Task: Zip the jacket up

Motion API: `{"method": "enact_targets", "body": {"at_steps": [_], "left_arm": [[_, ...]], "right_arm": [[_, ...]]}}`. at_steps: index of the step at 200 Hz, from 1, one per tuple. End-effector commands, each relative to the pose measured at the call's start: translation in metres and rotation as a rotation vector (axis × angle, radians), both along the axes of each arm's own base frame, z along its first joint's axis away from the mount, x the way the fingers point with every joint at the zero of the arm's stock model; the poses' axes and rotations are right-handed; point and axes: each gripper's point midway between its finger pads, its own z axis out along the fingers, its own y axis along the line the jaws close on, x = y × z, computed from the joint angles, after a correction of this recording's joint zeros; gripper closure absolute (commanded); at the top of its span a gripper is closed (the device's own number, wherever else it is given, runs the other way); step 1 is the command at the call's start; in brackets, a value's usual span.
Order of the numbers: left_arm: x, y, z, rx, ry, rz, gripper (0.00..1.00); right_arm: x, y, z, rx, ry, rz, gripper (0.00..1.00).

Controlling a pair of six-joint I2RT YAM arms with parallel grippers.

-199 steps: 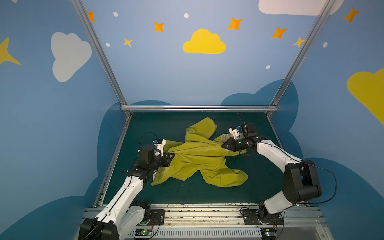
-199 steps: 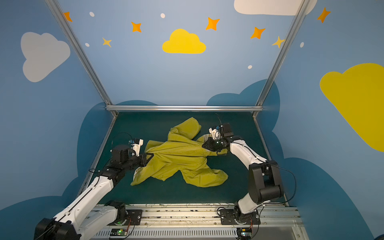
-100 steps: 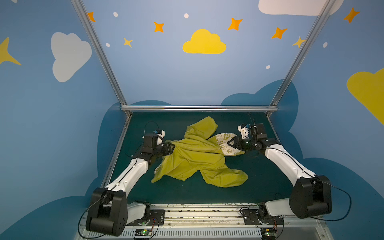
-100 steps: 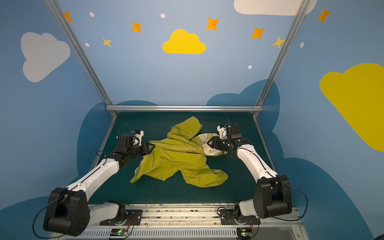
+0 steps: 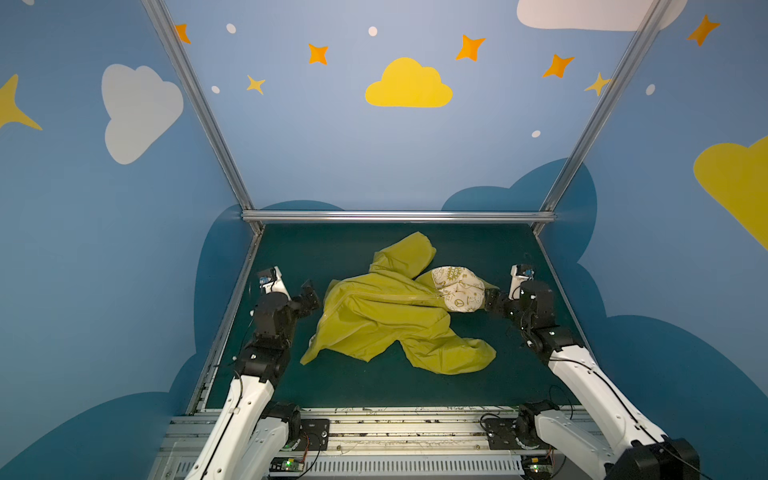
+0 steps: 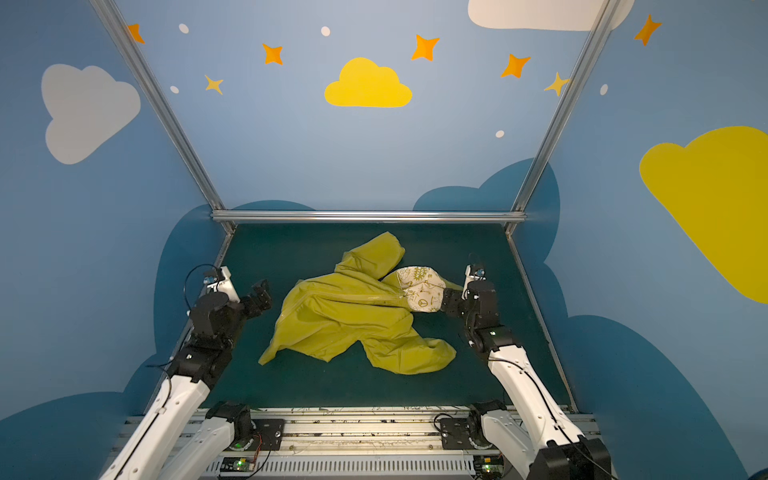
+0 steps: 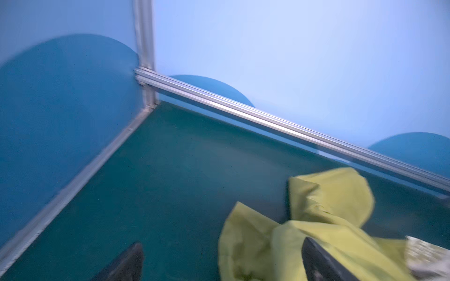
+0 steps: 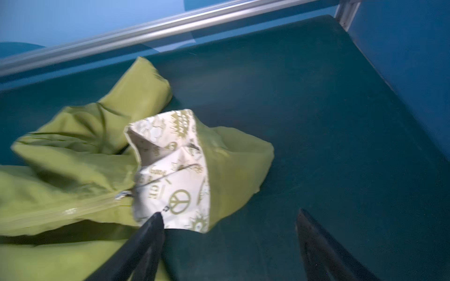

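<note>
The mustard-yellow jacket lies crumpled in the middle of the green mat, its zipper running sideways as a closed line up to the slider. At the collar the cream peace-sign lining shows. My left gripper stands open just left of the jacket's hem, holding nothing. Open as well, my right gripper sits just right of the lining; one fingertip is at the lining's edge.
An aluminium rail runs along the back of the mat and side rails along its edges, with blue walls close behind both arms. Bare mat lies in front of the jacket.
Both grippers have opened and let go of the jacket. The left one has drawn back to the left, the right one to the right. The lining at the collar now shows.
</note>
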Motion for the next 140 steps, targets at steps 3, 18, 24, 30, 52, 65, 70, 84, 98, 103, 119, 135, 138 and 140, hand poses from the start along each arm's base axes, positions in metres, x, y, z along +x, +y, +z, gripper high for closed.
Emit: {"method": "enact_targets", "body": {"at_steps": [3,18,24,30,52,65,70,84,98,103,119,135,138,140], "left_arm": [[-0.01,0.029,-0.051,0.216,0.04,0.105,0.01],[-0.008,0.034,-0.071,0.243,0.032,0.109,0.01],[-0.007,0.037,-0.077,0.234,0.039,0.116,0.0],[-0.005,0.042,-0.082,0.217,0.054,0.127,0.01],[0.016,0.043,-0.096,0.138,0.112,0.038,0.01],[0.032,0.045,-0.099,0.095,0.11,0.0,0.01],[0.037,0.044,-0.098,0.081,0.101,-0.015,0.0],[0.051,0.041,-0.099,0.057,0.093,-0.064,0.01],[0.062,0.035,-0.095,0.036,0.026,-0.113,0.01],[0.065,0.034,-0.096,0.017,0.02,-0.122,0.01],[0.073,0.032,-0.102,-0.018,0.015,-0.147,0.01],[0.077,0.013,-0.102,-0.004,-0.085,-0.26,0.01],[0.076,0.003,-0.103,-0.008,-0.078,-0.323,0.0],[0.076,-0.004,-0.106,-0.006,-0.065,-0.369,0.01]], "right_arm": [[0.024,-0.013,0.003,-0.134,-0.133,-0.027,0.15],[0.033,-0.017,-0.021,-0.18,-0.049,-0.041,0.15],[0.036,-0.018,-0.03,-0.189,-0.007,-0.046,0.15],[0.038,-0.018,-0.04,-0.192,0.041,-0.049,0.15],[0.054,-0.014,-0.06,-0.212,0.087,-0.029,0.15],[0.062,-0.012,-0.059,-0.201,0.086,-0.03,0.16],[0.064,-0.016,-0.059,-0.218,0.092,-0.038,0.17],[0.07,-0.024,-0.055,-0.263,0.072,-0.073,0.18],[0.069,-0.024,-0.052,-0.25,-0.021,-0.046,0.17],[0.066,-0.026,-0.057,-0.236,-0.035,-0.033,0.17],[0.064,-0.042,-0.07,-0.14,-0.062,-0.051,0.16],[0.068,-0.048,-0.072,-0.122,-0.038,-0.085,0.13],[0.068,-0.049,-0.072,-0.108,-0.024,-0.094,0.13],[0.067,-0.049,-0.072,-0.1,-0.017,-0.097,0.13]]}}
